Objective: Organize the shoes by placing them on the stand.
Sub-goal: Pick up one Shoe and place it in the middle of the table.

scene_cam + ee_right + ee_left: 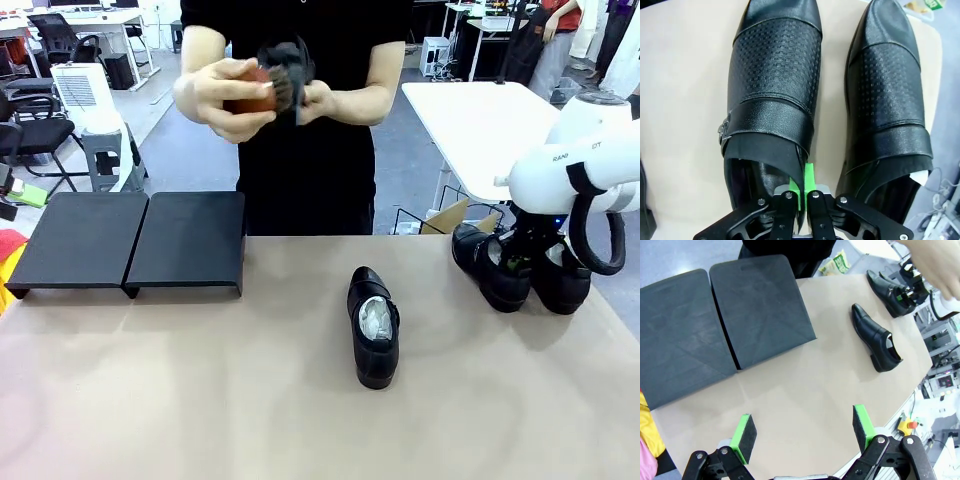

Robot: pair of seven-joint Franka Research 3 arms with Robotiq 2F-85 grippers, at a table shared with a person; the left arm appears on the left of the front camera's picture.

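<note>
You are pinching the right gripper (806,186) clenched on the thin inner wall of one shoe (772,85), at the rim of its opening. That edge is likely the only part slim enough for the pads. Its partner (890,90) is lying just beside it, toes pointing the same way. That pair is sitting at the table's (805,390) 3 o'clock, a third shoe (373,325) is near the centre, and the stand (130,240) is standing bare at 10 o'clock. Your left gripper (802,432) is hanging released over the table, grasping nothing, probably keeping clear. The person's hands (225,95) are holding something dark I cannot identify.
</note>
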